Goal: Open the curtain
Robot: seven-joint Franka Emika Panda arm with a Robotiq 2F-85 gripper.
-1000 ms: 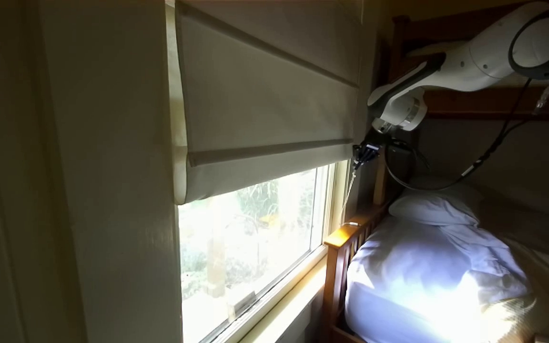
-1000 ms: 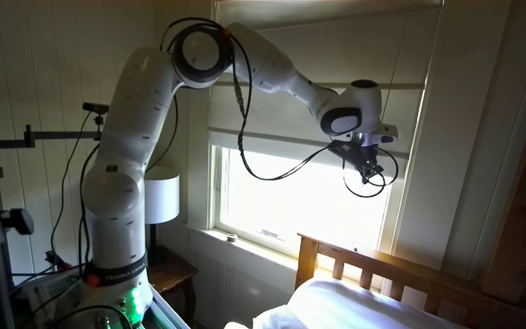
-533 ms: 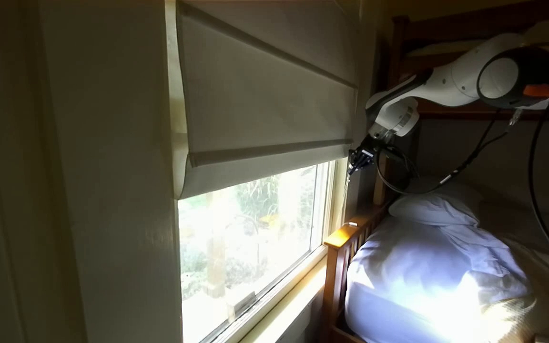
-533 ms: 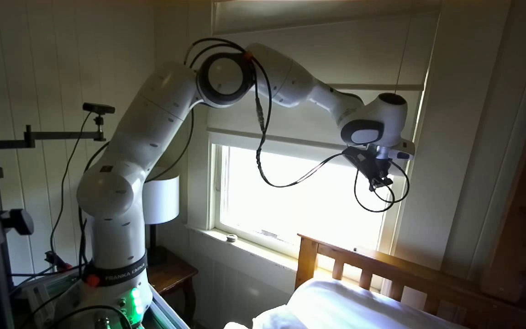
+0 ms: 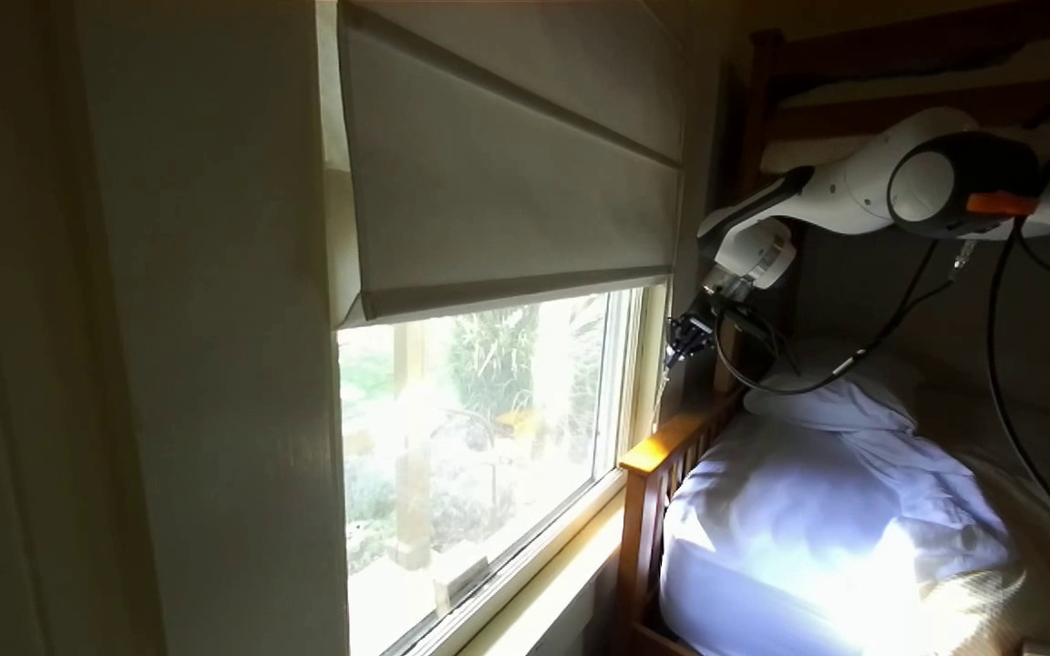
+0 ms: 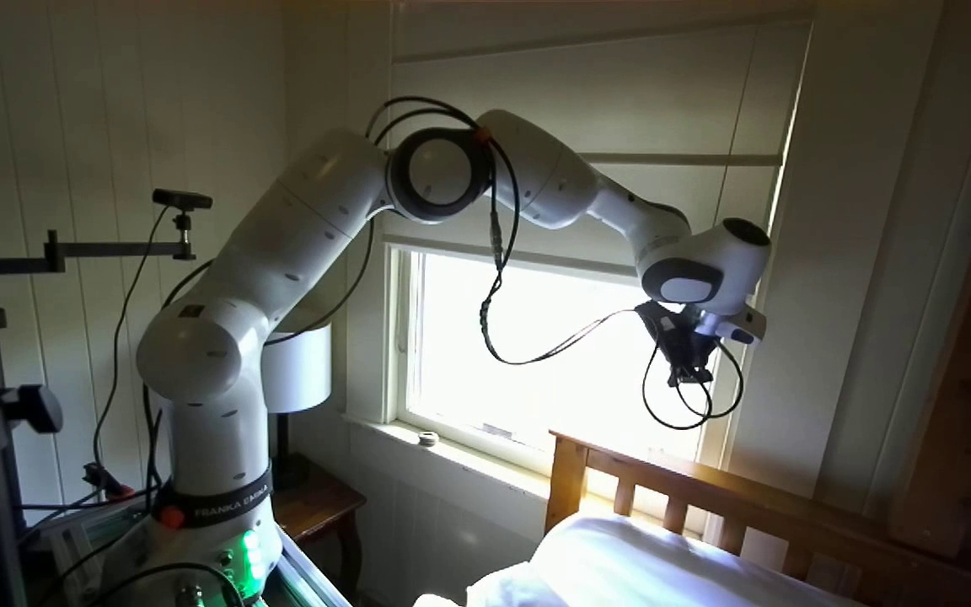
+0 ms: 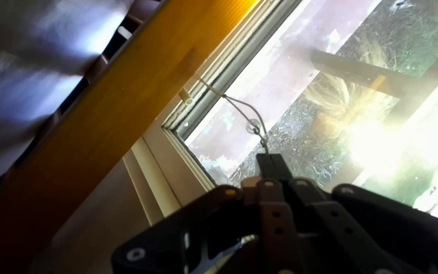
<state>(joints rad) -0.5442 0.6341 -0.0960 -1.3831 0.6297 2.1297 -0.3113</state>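
Note:
The curtain [image 5: 516,182], a cream-beige shade with horizontal folds, covers the upper part of the window and also shows in an exterior view [image 6: 662,105] behind the arm. Its bottom edge hangs a little above the gripper's height. My gripper [image 7: 269,156] is shut on a thin cord [image 7: 242,110], which runs out of the fingertips with a knot, a loop and a small clear ring. In an exterior view the gripper [image 5: 674,351] is at the window's far side, below the curtain's edge, with the cord hanging beneath it. It also shows in an exterior view [image 6: 688,375], partly behind cable loops.
A wooden bed headboard [image 6: 705,485] stands under the gripper, close to the window; it crosses the wrist view [image 7: 127,102]. White bedding [image 5: 789,510] lies beside it. A lamp [image 6: 297,371] stands on a side table near the arm's base. A small round object [image 6: 427,438] sits on the sill.
The arm and gripper have moved down, pulling the cord. The curtain's bottom edge has risen, its lowest flap has folded up, and more of the window shows.

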